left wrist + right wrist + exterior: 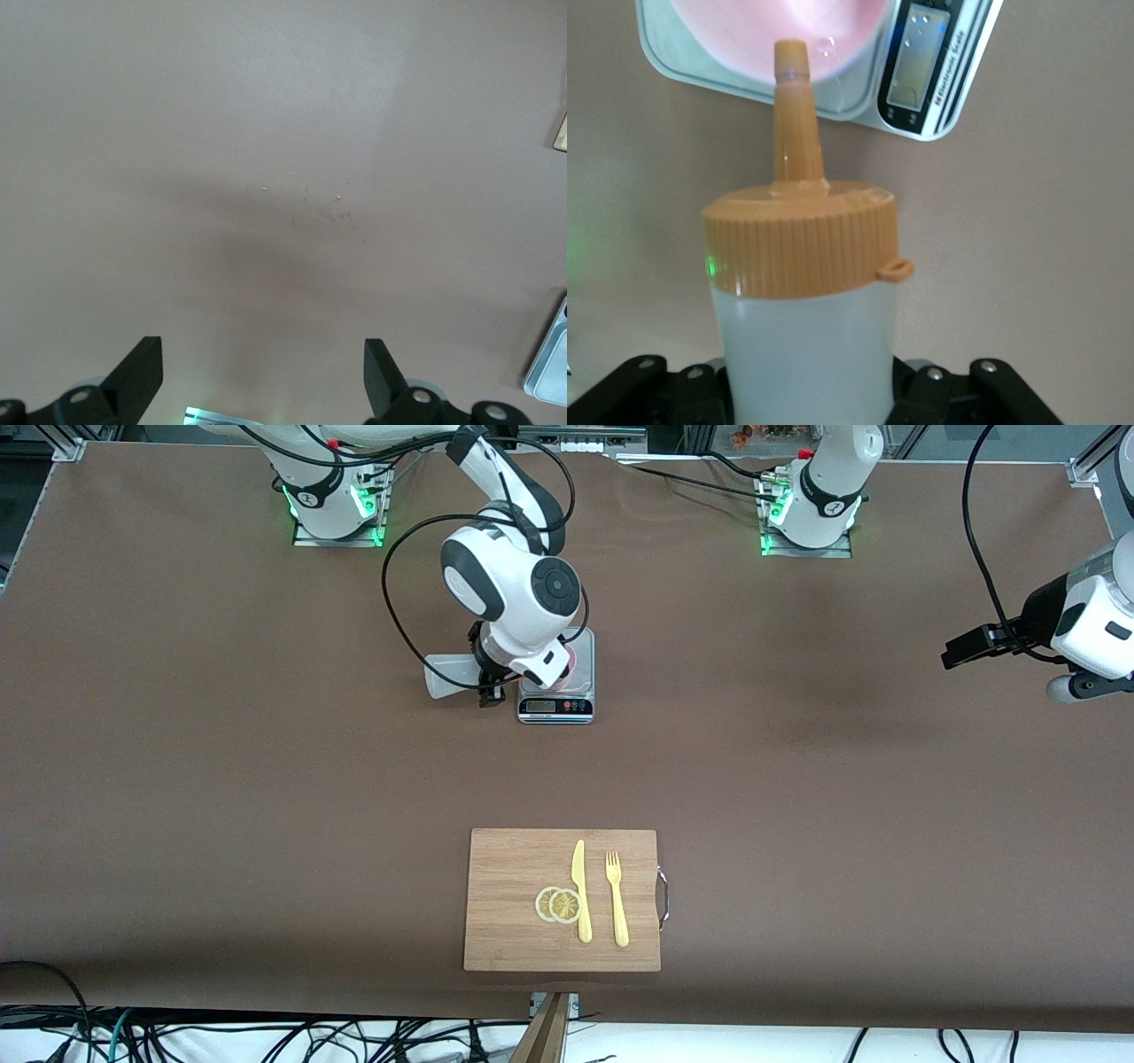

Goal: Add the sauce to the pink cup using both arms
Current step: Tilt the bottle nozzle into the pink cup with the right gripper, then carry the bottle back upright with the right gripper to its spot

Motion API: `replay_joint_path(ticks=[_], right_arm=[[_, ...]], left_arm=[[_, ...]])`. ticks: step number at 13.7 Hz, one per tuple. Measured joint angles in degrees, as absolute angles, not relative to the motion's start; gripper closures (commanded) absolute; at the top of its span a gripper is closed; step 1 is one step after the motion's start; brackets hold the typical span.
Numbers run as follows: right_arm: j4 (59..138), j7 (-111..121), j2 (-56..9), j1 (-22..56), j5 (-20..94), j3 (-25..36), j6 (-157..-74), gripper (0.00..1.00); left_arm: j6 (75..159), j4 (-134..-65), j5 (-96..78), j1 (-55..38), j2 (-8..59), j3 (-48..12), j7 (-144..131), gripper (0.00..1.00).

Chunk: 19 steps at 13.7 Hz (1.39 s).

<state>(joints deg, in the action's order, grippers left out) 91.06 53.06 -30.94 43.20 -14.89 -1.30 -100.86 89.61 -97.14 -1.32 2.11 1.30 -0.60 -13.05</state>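
Here the brown matte table carries a rectangular bamboo board and a steel-plated scale; the right gripper is clamped on the translucent whitish squeeze bottle, its ribbed orange cap tapering to a nozzle tipped over the smooth pale pink cup on the scale; the left gripper waits, fingers apart, over bare table at its arm's end.

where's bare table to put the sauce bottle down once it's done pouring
Bare stretch: between the scale and the cutting board. More lies under the open left gripper, waiting at its end of the table. Crowded: the scale, where the right gripper holds the sauce bottle tipped over the pink cup, and the board's knife, fork, lemon slices.
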Motion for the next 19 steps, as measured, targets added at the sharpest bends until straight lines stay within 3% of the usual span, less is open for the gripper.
replay_joint_path(ticks=[9, 19], right_arm=[[88.6, 62.3, -30.4, 37.0, -2.9, -1.1, -103.4, 1.0], [89.1, 103.0, -30.7, 14.7, 26.6, -0.6, -105.0, 1.0]], left_arm=[[89.8, -97.2, -1.3, 2.1, 1.5, -0.7, -13.1, 0.0], [90.1, -97.2, -1.3, 2.1, 1.9, -0.7, -13.1, 0.0]])
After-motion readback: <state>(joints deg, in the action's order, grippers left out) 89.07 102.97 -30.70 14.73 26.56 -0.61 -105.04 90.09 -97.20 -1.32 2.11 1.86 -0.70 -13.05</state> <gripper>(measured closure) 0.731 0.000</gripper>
